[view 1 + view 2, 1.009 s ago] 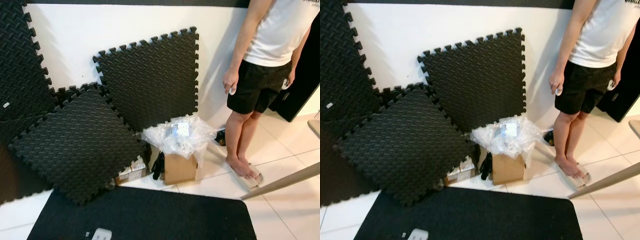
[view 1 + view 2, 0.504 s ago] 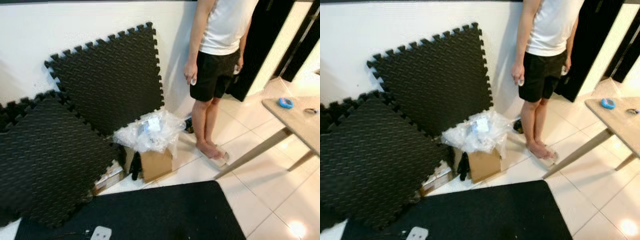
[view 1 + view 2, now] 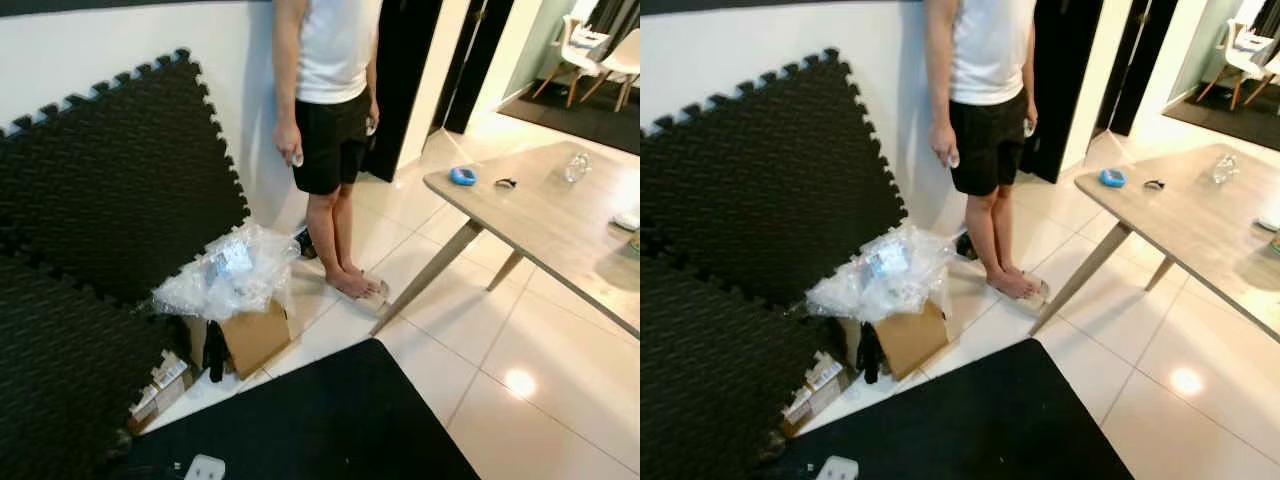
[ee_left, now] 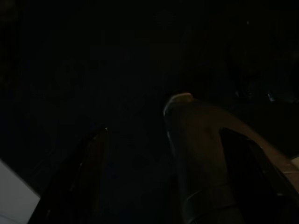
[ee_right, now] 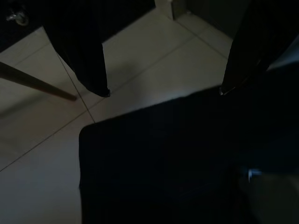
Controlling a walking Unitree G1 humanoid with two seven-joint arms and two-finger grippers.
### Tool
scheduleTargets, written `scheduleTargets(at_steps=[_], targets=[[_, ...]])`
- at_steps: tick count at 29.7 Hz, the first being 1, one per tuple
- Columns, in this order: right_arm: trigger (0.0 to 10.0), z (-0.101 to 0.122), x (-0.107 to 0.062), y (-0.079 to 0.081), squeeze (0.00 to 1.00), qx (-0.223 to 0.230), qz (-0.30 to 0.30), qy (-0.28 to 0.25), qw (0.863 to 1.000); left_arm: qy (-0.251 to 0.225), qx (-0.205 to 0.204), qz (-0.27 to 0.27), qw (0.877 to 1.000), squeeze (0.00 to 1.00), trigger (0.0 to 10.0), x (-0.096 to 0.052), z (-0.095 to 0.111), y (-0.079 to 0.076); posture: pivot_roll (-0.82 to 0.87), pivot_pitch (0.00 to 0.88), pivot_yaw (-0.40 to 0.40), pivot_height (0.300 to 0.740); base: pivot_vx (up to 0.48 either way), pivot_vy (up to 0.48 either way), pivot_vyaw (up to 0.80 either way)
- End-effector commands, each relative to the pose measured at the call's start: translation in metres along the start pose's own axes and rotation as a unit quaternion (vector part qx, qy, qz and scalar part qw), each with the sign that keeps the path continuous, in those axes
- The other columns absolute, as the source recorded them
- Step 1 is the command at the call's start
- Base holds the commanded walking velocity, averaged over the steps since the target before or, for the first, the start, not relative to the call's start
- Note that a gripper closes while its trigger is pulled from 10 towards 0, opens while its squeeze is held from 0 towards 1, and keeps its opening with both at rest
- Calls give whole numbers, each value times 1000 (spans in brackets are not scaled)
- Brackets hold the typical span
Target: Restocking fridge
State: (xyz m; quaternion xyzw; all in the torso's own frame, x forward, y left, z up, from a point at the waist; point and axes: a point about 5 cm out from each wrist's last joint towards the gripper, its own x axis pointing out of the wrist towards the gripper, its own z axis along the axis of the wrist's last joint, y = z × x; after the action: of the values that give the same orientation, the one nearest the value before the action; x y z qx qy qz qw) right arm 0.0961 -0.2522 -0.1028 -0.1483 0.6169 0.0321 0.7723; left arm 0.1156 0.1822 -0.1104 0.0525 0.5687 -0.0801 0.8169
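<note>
A white wall (image 3: 120,40) runs across the back of the room, with large black interlocking foam mats (image 3: 110,190) leaning against it on the robot's left. Pale glossy floor tiles (image 3: 540,400) cover the ground, and a black floor mat (image 3: 320,430) lies directly below the head camera, with a small white object (image 3: 204,467) at its near edge. On the right stands a light wooden table (image 3: 540,215) with slanted legs; on it sit a small blue round object (image 3: 463,176), a small dark item (image 3: 506,183) and a clear glass piece (image 3: 577,168), too small to identify. A person (image 3: 330,120) in a white top and black shorts stands by the wall beside a dark doorway (image 3: 400,70), arms hanging, wearing sandals. Near the person's feet sits a brown cardboard box (image 3: 252,337) topped with crumpled clear plastic wrap (image 3: 230,272). No fridge can be made out in any view. The right wrist view adds what the head views lack: the right gripper (image 5: 163,91) hangs above the edge of the black mat and tiles, its two black fingers (image 5: 88,60) spread wide apart and holding nothing. The left wrist view is very dark; the left gripper (image 4: 140,135) shows as two dim fingers (image 4: 196,149) with a gap between them, nothing visible in it.
</note>
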Motion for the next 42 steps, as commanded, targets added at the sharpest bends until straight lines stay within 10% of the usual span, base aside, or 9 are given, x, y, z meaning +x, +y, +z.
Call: scheduleTargets(at_steps=[1, 42], targets=[[10000, -5, -1, -2, 0, 4, 2, 6, 1000, 25, 2, -7, 1000, 0, 10000, 0, -12, -4, 42, 0, -34, 740, 0, 0, -788], [10000, -4, 1, 11, 0, -5, 13, 5, 1000, 23, 3, -6, 1000, 0, 10000, 0, -11, -6, 42, 0, -38, 740, 0, 0, -788]])
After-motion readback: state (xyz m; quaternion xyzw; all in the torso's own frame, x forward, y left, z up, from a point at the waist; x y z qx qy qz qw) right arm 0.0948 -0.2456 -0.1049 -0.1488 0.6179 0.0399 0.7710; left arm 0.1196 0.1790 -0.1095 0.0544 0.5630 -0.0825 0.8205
